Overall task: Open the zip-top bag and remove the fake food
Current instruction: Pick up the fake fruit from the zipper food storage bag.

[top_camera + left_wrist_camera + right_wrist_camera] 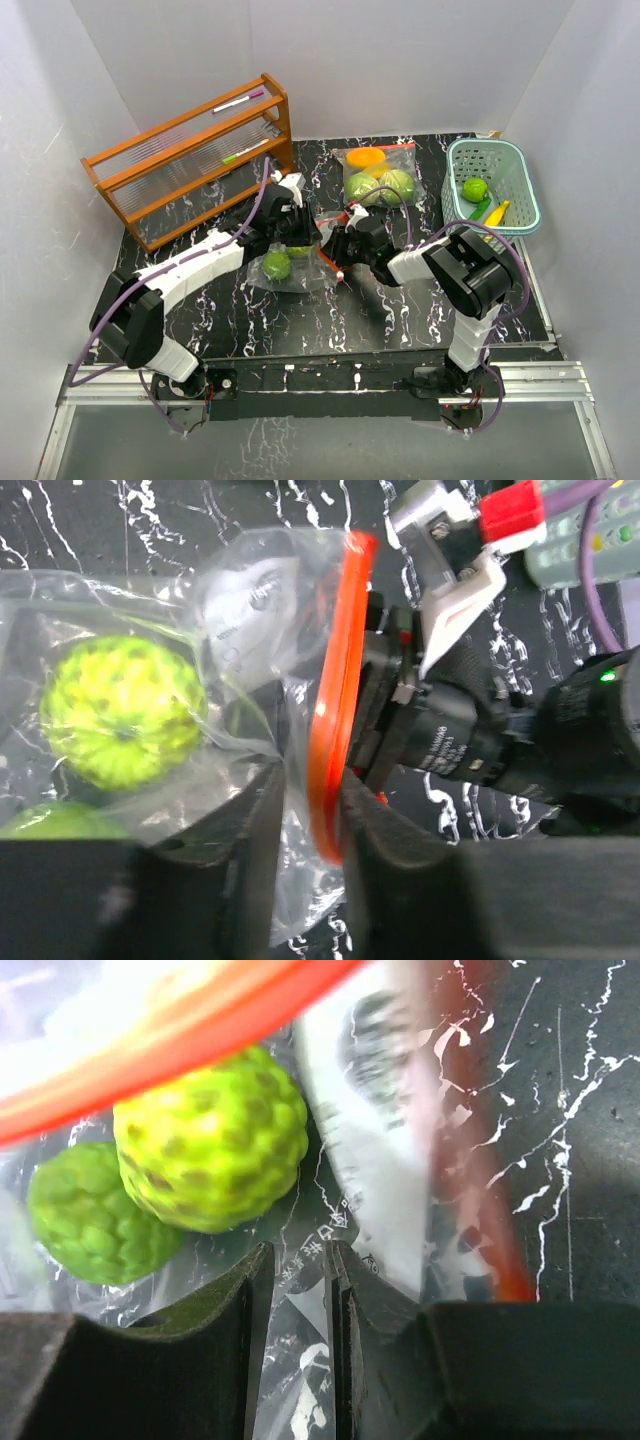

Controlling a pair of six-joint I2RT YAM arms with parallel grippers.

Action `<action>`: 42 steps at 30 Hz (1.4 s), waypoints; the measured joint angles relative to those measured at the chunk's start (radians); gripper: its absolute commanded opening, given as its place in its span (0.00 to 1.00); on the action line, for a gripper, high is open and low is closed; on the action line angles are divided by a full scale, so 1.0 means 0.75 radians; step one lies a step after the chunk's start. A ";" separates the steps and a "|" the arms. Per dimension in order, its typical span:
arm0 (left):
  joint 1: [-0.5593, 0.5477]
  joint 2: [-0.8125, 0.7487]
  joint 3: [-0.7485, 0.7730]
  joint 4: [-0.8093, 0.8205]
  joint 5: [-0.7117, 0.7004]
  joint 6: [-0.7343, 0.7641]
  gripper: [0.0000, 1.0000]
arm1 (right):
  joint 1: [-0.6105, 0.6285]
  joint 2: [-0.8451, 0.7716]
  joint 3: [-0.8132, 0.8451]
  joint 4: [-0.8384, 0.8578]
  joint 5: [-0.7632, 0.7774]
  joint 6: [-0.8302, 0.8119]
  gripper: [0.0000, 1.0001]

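A clear zip-top bag [296, 268] with an orange zip strip [335, 690] lies mid-table between both grippers. Inside it are two round green pieces of fake food, a yellow-green one [212, 1140] and a darker one [95, 1215]; both show in the top view [276, 264]. My left gripper [312, 785] is slightly open above the bag, with nothing between its jaws; it also shows in the top view [298, 232]. My right gripper [300, 1258] is partly open at the bag's mouth, holding nothing, facing the left one [342, 252].
A second bag [380, 172] holding an orange piece and green balls lies at the back. A pale-teal slotted basket [520, 180] at the right holds a green ball [475, 189] and a banana [497, 212]. A wooden rack [190, 160] stands at the back left.
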 measured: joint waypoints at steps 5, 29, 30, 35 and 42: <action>0.000 -0.028 0.023 -0.004 0.017 0.001 0.70 | 0.002 0.046 0.000 0.078 -0.036 0.019 0.30; 0.080 0.072 -0.247 0.019 -0.333 -0.033 0.00 | 0.002 0.073 -0.084 0.400 -0.213 0.070 0.59; 0.080 0.093 -0.247 0.032 -0.326 -0.037 0.00 | 0.002 0.067 -0.084 0.401 -0.213 0.070 0.64; 0.080 0.186 -0.247 0.105 -0.267 -0.056 0.00 | 0.010 0.019 -0.085 0.396 -0.194 0.029 0.73; 0.080 0.206 -0.247 0.137 -0.231 -0.060 0.00 | 0.041 -0.003 -0.019 0.229 -0.042 -0.112 0.78</action>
